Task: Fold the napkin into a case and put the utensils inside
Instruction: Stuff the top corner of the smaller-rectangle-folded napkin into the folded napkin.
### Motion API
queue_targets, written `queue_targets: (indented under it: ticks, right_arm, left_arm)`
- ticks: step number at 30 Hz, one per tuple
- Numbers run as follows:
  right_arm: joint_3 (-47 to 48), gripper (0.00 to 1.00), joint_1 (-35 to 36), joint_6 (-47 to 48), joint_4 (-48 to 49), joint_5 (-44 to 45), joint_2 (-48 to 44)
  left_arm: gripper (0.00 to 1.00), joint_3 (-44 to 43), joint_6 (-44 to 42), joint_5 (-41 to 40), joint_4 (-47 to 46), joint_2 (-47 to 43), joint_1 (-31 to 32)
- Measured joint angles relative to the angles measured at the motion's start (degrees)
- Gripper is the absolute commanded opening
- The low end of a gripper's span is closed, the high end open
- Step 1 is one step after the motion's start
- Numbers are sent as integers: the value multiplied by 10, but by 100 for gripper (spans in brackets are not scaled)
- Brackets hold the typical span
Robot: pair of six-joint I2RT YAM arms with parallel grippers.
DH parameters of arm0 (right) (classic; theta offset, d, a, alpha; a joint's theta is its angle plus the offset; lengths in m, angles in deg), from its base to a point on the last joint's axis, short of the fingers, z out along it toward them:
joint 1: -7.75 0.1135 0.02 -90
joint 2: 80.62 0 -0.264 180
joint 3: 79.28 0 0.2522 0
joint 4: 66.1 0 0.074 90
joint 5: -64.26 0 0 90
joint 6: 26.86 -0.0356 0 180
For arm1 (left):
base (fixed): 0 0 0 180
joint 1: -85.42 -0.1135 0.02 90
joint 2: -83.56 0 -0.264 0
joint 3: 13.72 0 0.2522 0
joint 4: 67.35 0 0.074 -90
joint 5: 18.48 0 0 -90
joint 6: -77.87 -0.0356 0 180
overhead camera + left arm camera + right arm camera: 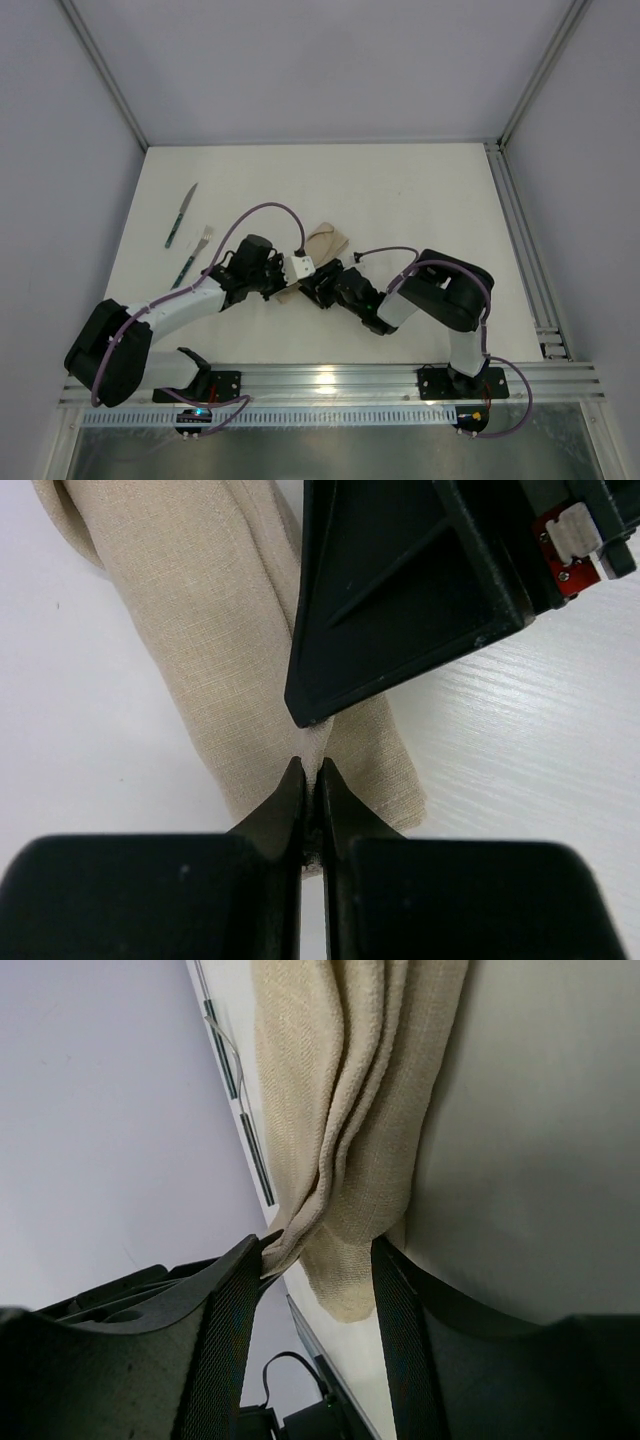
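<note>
The napkin (pixel 327 240) is a beige cloth folded into a long narrow case lying mid-table. Its near end runs under both grippers. My left gripper (pixel 286 284) (pixel 310 768) is shut, pinching a ridge of the cloth (pixel 230 670) between its tips. My right gripper (pixel 318 286) (pixel 320 1245) stands open, its fingers either side of the bunched near end of the napkin (pixel 345 1140). One of its dark fingers (pixel 400 600) rests over the cloth. The knife (pixel 181 215) and the fork (pixel 193 257), both green-handled, lie apart at the far left.
The white table (pixel 420 190) is walled by grey panels left, right and back. An aluminium rail (pixel 525 250) runs along its right edge, and another crosses the front by the arm bases. Purple cables loop above both wrists.
</note>
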Motion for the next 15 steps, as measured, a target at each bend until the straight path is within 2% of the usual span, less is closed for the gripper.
queue_targets:
  ticks: [15]
  right_arm:
    - [16,52,-6,5,-7,18,4]
  left_arm:
    - [0,11,-7,7,0,0,0]
